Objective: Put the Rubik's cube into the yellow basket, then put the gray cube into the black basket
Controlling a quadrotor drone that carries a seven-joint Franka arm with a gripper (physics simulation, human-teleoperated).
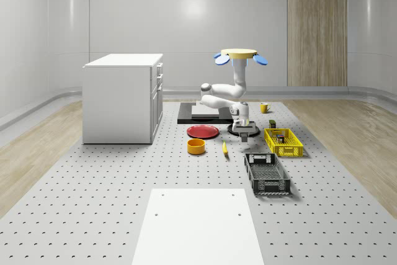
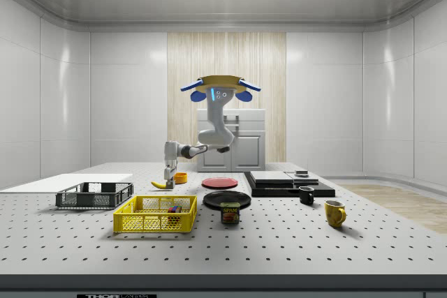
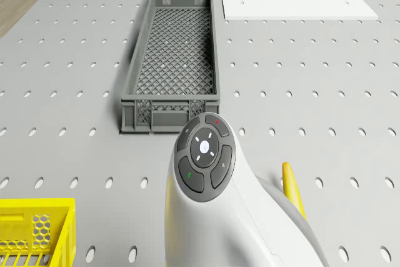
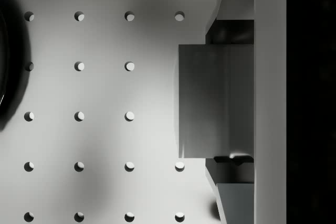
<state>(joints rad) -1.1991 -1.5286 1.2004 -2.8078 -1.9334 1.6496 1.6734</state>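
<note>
Matte gray cube (image 4: pixel 215 100), perforated table (image 4: pixel 105 129)

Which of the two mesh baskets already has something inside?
The yellow plastic mesh basket: small objects lie in it, while the black mesh basket holds nothing.

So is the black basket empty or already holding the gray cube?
Empty: the black basket shows only bare mesh; the gray cube sits between the gripper's fingers.
</note>
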